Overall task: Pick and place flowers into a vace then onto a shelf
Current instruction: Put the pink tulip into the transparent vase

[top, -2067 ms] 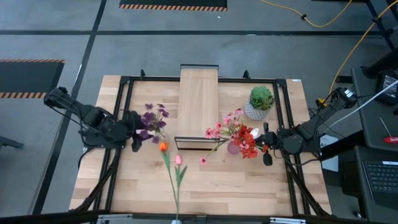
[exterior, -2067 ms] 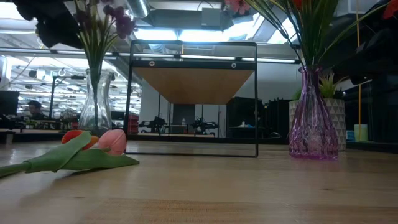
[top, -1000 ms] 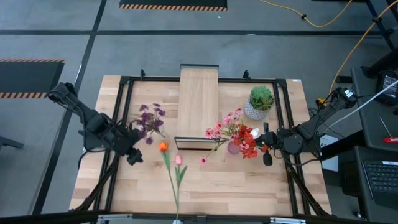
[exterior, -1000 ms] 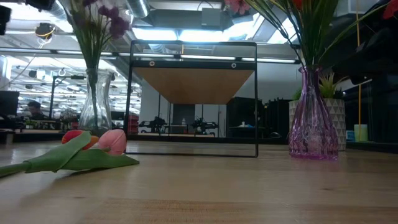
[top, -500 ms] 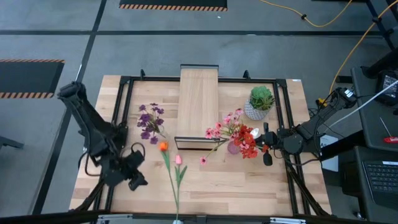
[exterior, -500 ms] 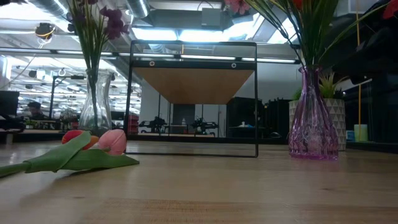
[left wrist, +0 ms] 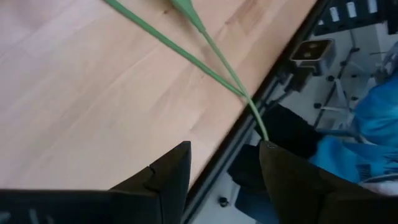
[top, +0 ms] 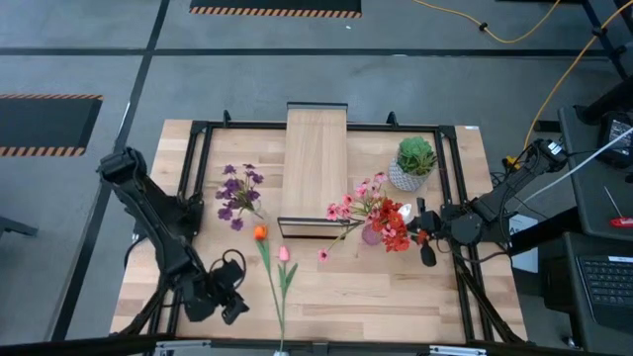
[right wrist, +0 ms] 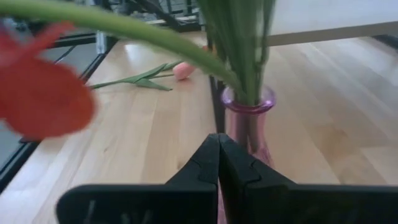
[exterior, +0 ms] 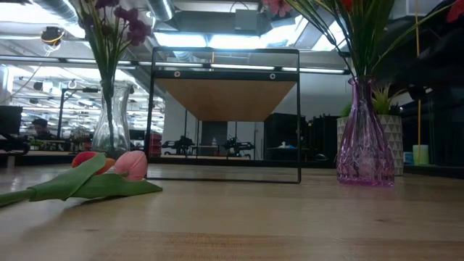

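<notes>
My left gripper [top: 229, 305] has left the clear vase [exterior: 110, 127] and has come down to the near edge of the worktop [top: 396, 297], close to the low ends of the two tulip stems. The purple cluster [top: 235, 191] now stands in that clear vase by itself, left of the shelf [top: 316, 168], and nothing holds it. So I judge this flower is placed, and I go for the next one.

In my left wrist view the fingers [left wrist: 168, 174] stand apart and nothing is between them. They have begun to narrow a little (not yet around anything). The green stems [left wrist: 211, 68] cross the wood just in front of them and run over the worktop edge.

The orange tulip [top: 259, 233] and the pink tulip [top: 283, 254] lie flat on the worktop, their heads near the front end of the shelf. They are the flowers not yet in a vase.

My right gripper [right wrist: 217, 146] is shut and empty, and it waits just beside the purple vase [right wrist: 247, 121], which holds the pink blossoms [top: 351, 203] and the red blooms [top: 394, 225]. Both vases are on the worktop; none is on the shelf yet.
</notes>
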`<control>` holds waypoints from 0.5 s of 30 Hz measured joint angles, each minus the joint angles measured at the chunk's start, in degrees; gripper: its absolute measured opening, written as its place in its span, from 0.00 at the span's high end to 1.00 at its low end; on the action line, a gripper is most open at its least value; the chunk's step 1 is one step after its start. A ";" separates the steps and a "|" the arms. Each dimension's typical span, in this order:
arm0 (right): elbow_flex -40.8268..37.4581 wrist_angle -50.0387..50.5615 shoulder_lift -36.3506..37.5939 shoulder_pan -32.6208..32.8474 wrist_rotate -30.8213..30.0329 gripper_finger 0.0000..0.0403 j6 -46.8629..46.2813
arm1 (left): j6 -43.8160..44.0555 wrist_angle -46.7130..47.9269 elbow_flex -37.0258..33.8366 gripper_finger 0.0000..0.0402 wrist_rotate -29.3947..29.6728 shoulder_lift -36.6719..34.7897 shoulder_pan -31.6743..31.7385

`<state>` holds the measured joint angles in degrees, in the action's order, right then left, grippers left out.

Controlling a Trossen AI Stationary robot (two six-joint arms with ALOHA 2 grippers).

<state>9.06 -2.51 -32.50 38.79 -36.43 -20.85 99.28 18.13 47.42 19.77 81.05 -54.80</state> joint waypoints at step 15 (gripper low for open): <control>0.00 0.16 -0.03 0.02 2.15 1.00 2.01 | 10.10 -0.17 0.00 0.54 0.30 4.88 0.31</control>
<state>9.06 -2.35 -32.53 38.81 -34.28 -18.84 109.38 17.97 47.42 20.07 85.93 -54.49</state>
